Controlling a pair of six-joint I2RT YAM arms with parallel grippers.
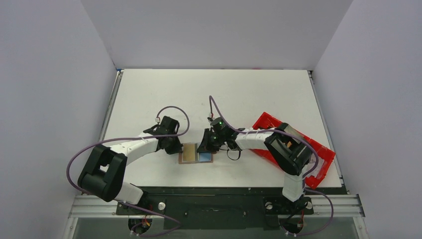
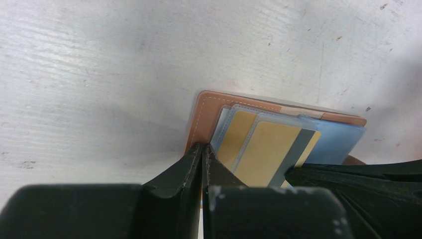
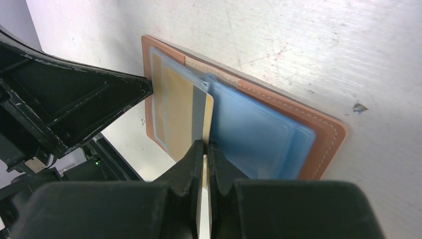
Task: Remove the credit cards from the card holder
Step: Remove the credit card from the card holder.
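The card holder [image 1: 196, 156] lies open on the tabletop [image 1: 239, 94], at the lower centre of the top view. The closed left gripper [image 2: 203, 152] pins its leather edge, and the right gripper [image 3: 205, 148] pinches a gold card [image 3: 181, 107]. The next move is likely a steady pull to slide the card free.

No text can be read in any view. The gold card [image 3: 181, 107] and the card holder [image 3: 326, 132] carry no readable lettering, brand, number or sign on their visible faces.

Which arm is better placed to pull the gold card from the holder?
Right: the right gripper is shut on the card; the left gripper sits shut at the edge of the holder.
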